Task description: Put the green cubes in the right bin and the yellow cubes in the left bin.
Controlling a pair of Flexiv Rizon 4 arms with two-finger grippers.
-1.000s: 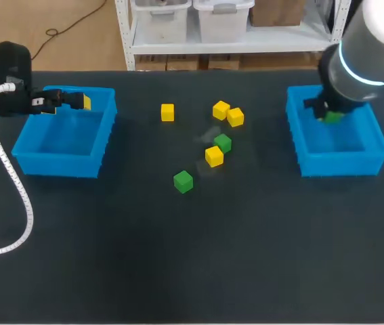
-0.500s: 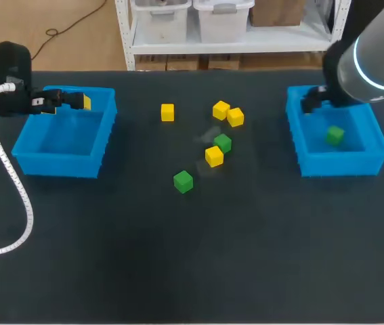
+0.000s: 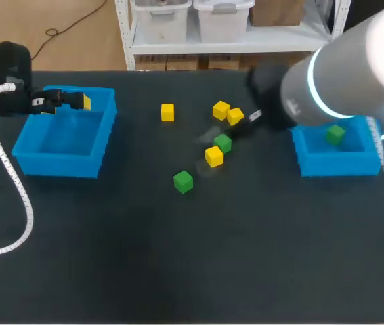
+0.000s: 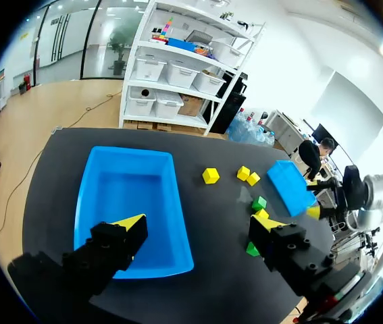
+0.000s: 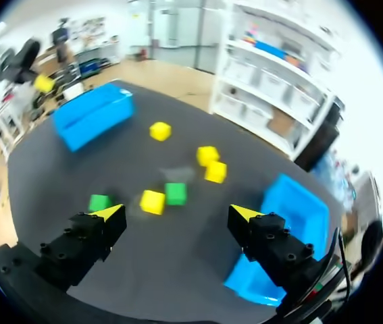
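Both claws spread wide, nothing held: left gripper (image 4: 198, 223) over blue plastic left bin (image 4: 171, 233), right gripper (image 5: 175, 212) above small yellow cube (image 5: 152, 201) just beside small green cube (image 5: 175, 194).

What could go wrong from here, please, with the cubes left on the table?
The middle green cube sits against a yellow cube, so the open right hand might push or pinch both. The two far yellow cubes also sit side by side; grasping one may knock the other.
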